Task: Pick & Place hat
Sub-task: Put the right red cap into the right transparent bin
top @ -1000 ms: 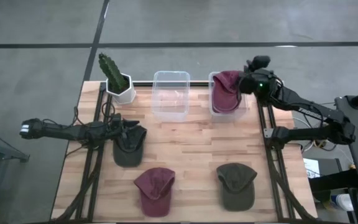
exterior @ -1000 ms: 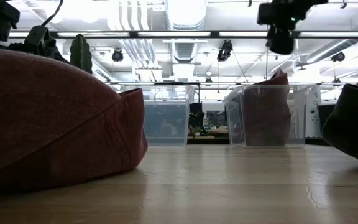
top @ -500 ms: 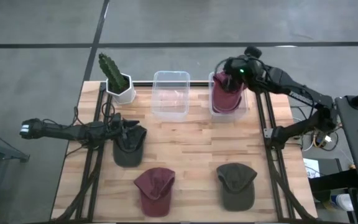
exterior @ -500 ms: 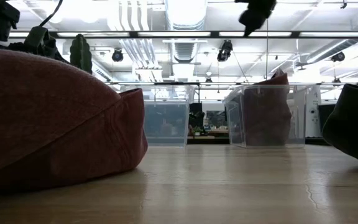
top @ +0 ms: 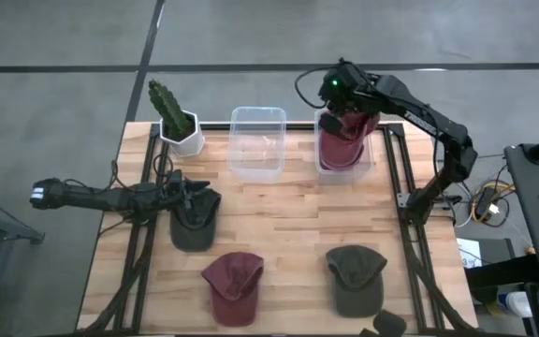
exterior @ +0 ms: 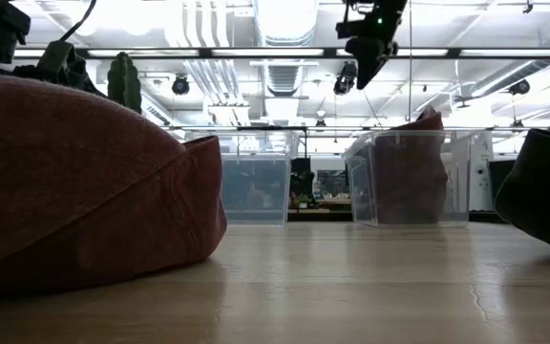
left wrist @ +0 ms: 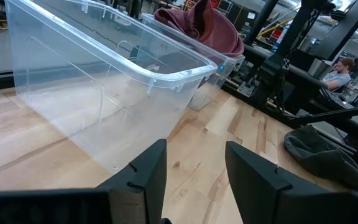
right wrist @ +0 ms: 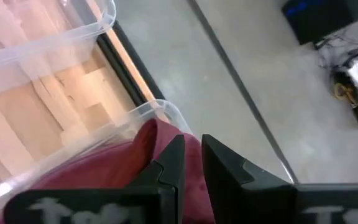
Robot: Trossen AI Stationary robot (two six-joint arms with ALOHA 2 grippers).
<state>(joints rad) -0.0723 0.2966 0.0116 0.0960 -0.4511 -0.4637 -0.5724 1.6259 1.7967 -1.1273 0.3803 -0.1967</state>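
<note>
A maroon hat sits crumpled in the right clear bin, sticking up over its rim. My right gripper hovers high over that bin's far left corner, shut and empty. My left gripper lies low at the far edge of a dark green hat on the table's left. Its fingers are open with only bare wood between them. A second maroon hat and an olive hat lie near the near edge.
An empty clear bin stands left of the filled one. A cactus in a white pot occupies the far left corner. Bare wood lies between the bins and the near hats. People sit in the room beyond.
My right gripper has swung from beyond the right bin's far right side toward the table's left, ending above the bin's far left corner, and has turned as it went. The maroon hat stays in the bin.
</note>
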